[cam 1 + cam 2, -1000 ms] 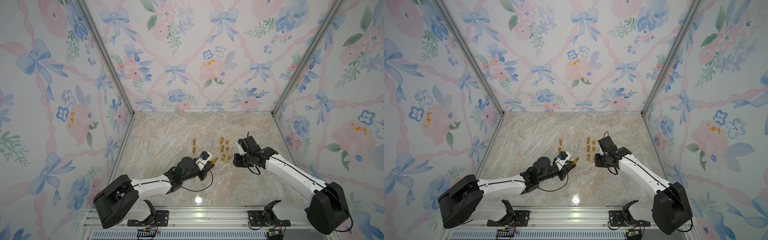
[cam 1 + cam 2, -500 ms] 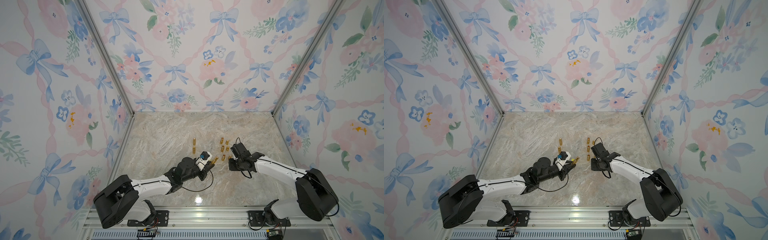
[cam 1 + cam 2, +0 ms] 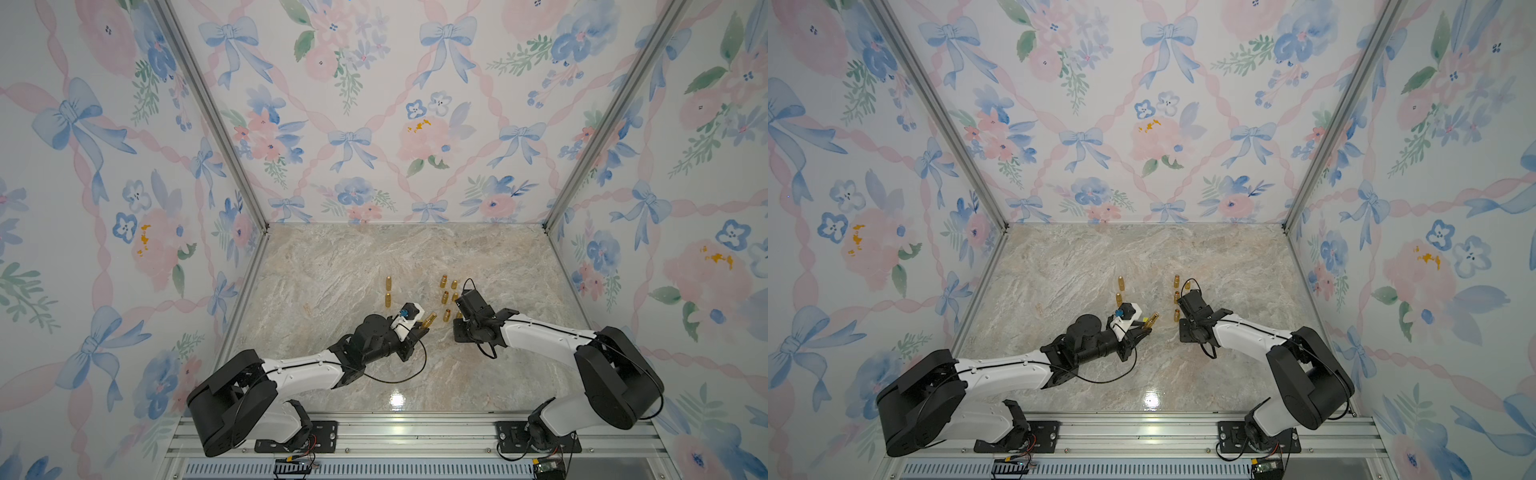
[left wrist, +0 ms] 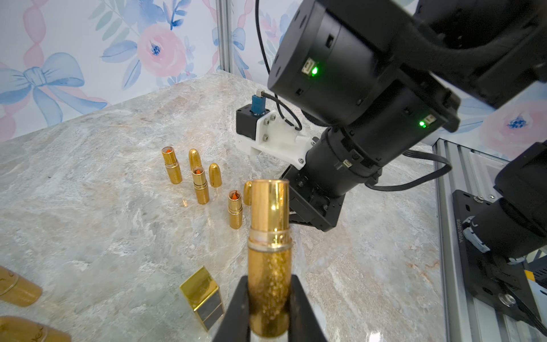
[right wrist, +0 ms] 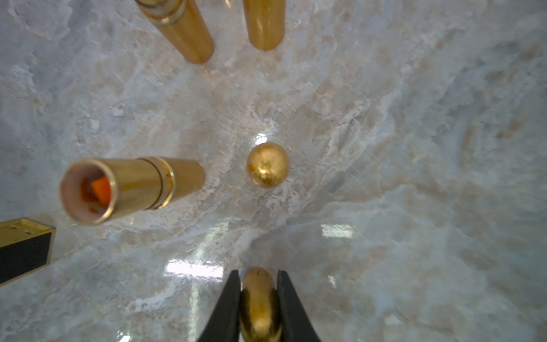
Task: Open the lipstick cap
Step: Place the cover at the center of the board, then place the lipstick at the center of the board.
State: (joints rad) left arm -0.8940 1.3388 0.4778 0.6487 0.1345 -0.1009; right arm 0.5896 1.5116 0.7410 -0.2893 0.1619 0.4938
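Gripping, left: left gripper clamped tight on the lower barrel of the lipstick tube; open mouth outward, nothing covering it.
Gripping, right: right gripper pinched shut on the cap, gold and bullet-shaped, off its tube.
Tube position: raised off the marble table, tilted, mouth aimed toward the right arm; seen in a top view too.
Cap position: low over the table, just beside a standing cap and near an opened lipstick; contact with the marble impossible to tell.
Key relation: long axis of the cap in line with the fingers, pointing down at bare marble; lipstick tube apart from it, off toward the left arm.
Step, as judged: opening done for this one; parking the cap upright in the row likely next.
Nearer arm: right, directly over the spot.
Risk: knocking the standing cap, or toppling on release.
Elsewhere: more uncapped lipsticks and loose caps standing in pairs; square gold case near the left jaws.
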